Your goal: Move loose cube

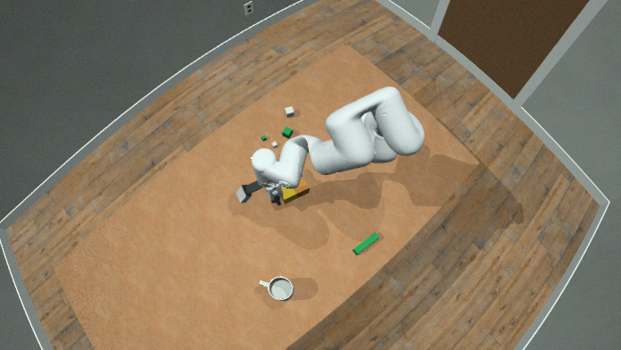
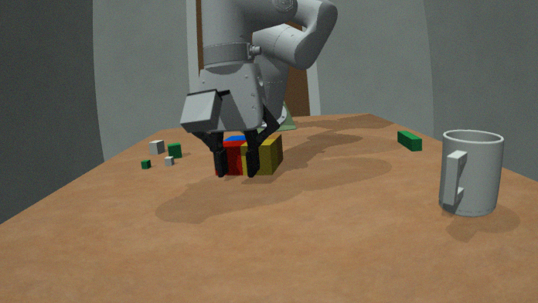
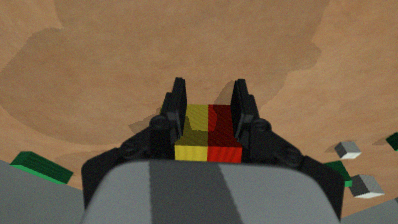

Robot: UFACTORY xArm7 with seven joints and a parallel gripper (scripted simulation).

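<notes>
Right, I've got the gripper (image 2: 236,170) down at table level, its fingers half apart and holding nothing, planted just in front of the near faces of the red cube (image 2: 232,156) and the yellow cube (image 2: 268,156). The blue cube (image 2: 236,137) peeks out behind the red one. From the wrist view, red and yellow look flush side by side; the fourth cube, orange, shows beside the yellow one only in the top view, so I can't tell which one is the loose one or whether every seam is tight.

My worry is that the fingers straddle the red–yellow seam. If I push unevenly, one finger leads, the pair twists, and a gap opens at the back. Push too far and the whole block slides as one. Closing here would only scrape the faces, and lifting out crooked could clip an edge.

The surface is a plain tan tabletop (image 2: 270,251), matte, with the arm's shadows across it. A grey mug (image 2: 473,174) stands well off to one side, a green bar (image 2: 410,140) lies beyond it, and small white and green blocks (image 2: 175,150) are scattered on the other side. Around the table there's a wood plank floor (image 1: 134,134), grey walls and a brown door (image 1: 513,40).
</notes>
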